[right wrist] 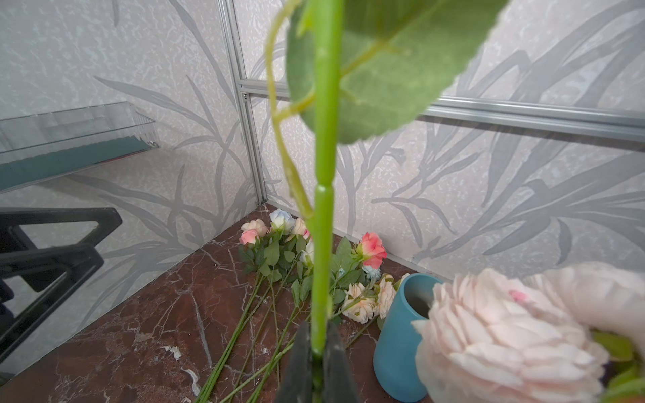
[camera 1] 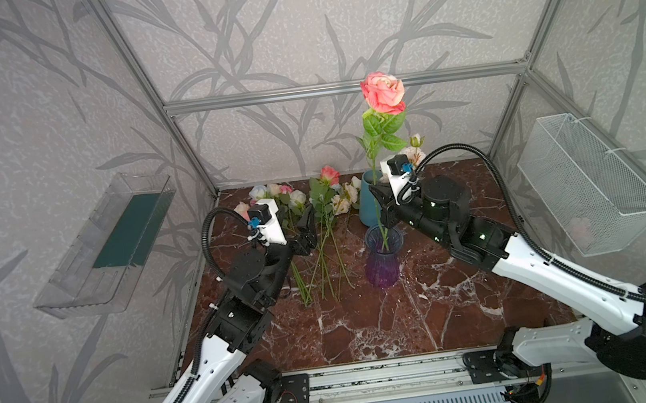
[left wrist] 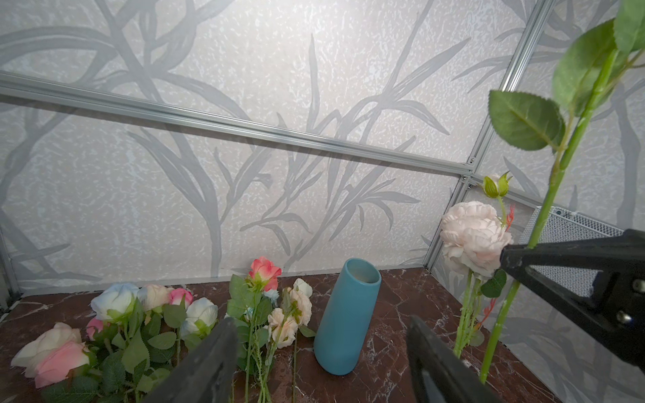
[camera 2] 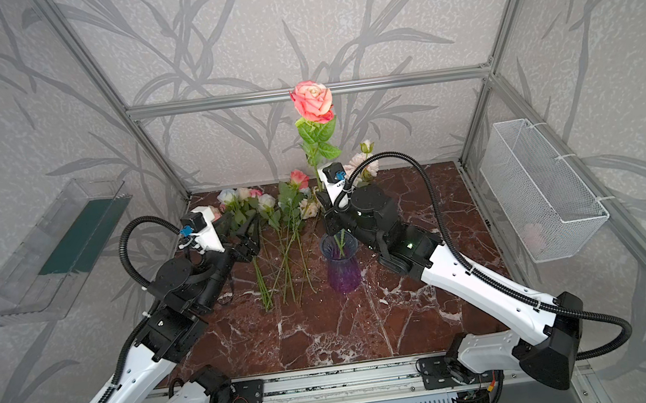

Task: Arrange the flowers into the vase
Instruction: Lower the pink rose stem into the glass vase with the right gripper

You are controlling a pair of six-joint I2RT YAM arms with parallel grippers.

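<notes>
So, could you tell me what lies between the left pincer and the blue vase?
Several loose flowers lie there, as both top views show.

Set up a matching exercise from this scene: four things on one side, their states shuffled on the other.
Things:
1. coral rose
2. blue vase
3. loose flowers
4. left end effector

States:
A. lying flat on the table
B. open, holding nothing
C. upright, stem gripped by the right end effector
D. standing, no stems sticking out

Pairs: 1-C, 2-D, 3-A, 4-B
</notes>
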